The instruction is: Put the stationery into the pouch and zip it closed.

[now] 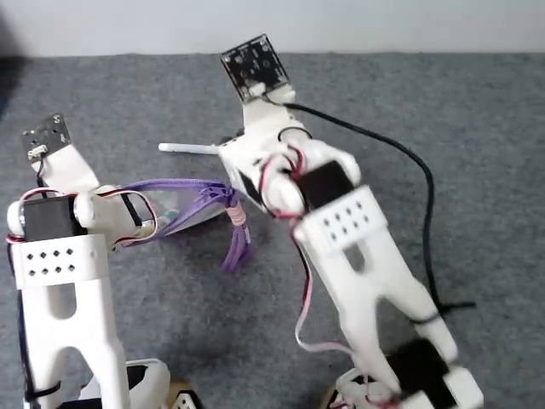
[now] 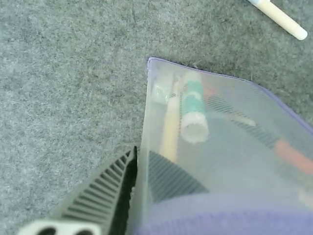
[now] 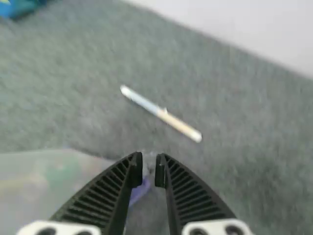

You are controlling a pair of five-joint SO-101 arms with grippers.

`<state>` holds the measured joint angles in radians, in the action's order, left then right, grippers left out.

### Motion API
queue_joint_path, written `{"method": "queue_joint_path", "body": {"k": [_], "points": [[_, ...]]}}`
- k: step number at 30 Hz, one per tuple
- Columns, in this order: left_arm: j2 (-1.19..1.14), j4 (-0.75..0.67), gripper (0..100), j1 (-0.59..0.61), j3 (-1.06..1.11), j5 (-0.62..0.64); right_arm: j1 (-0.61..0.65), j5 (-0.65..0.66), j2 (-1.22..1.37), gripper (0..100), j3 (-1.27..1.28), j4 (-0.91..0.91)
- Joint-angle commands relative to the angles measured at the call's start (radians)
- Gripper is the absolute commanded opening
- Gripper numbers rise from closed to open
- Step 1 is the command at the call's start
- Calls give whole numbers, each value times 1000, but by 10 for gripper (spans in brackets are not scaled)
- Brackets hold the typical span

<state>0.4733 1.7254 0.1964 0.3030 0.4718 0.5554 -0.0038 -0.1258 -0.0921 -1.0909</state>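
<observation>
Containing a yellow pencil [image 2: 171,127], a green-and-white tube [image 2: 194,112] and an orange stick [image 2: 293,155], the translucent purple-edged zip pouch [image 2: 234,147] was clamped by the left gripper [image 2: 138,156]. The right gripper [image 3: 148,161], jaws narrow, was raised in the air. A white pen [image 3: 161,113] lay outside on grey carpet [image 1: 477,111].

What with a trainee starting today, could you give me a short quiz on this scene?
1. True or false: the pen lies inside the pouch.
2. The left gripper is shut on: A the pouch, B the pen, C nothing.
3. Fill in: the pouch's zip trim is ___ in colour.
Key: 1 false, it lies on the grey carpet outside the pouch; 2 A; 3 purple.
</observation>
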Motion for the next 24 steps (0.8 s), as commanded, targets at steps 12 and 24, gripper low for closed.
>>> {"method": "queue_joint_path", "body": {"k": [12, 24], "points": [[-20, 3, 13, -5, 50, 9, -87, 230, 507, 102, -353, -74], [-20, 0, 13, -6, 50, 9, -99, 463, 878, 285, -624, 12]]}}
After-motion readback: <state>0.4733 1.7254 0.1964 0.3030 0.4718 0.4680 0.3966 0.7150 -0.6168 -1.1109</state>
